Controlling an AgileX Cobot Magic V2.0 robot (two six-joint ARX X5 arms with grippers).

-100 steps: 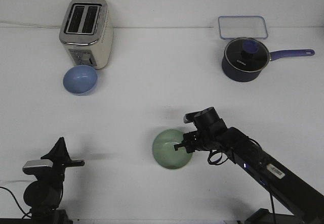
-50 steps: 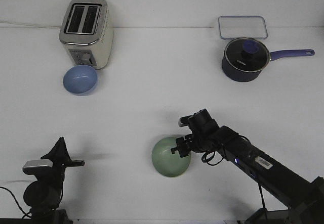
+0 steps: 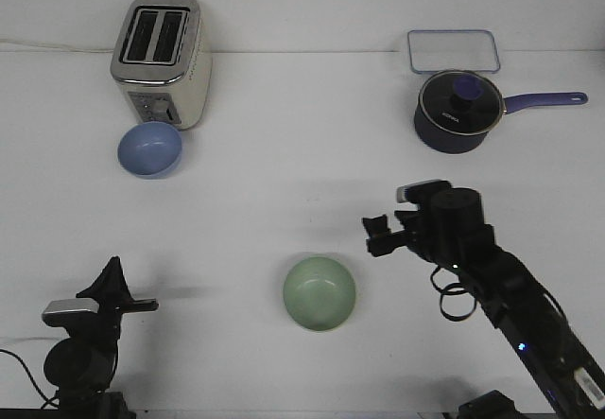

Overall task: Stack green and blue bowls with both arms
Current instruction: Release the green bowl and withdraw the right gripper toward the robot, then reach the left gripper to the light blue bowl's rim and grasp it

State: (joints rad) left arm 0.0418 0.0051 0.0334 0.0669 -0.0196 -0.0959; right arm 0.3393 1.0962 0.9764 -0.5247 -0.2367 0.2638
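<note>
The pale green bowl [image 3: 319, 292] sits upright on the white table, front centre, with nothing touching it. The periwinkle blue bowl [image 3: 149, 148] sits upright at the back left, right in front of the toaster. My right gripper [image 3: 376, 234] hovers above the table to the right of the green bowl and a little behind it. It is open and empty. My left gripper [image 3: 113, 270] is at the front left corner, far from both bowls. Its fingers come together to a point and hold nothing.
A cream toaster [image 3: 159, 60] stands at the back left, touching or nearly touching the blue bowl. A dark navy lidded saucepan [image 3: 456, 110] with a blue handle stands at the back right, with a clear rectangular lid [image 3: 453, 50] behind it.
My right gripper has let go of the green bowl's rim and moved up and to the right, away from it. The bowl shifted slightly toward the front earlier and now rests alone. The left arm has not moved.
</note>
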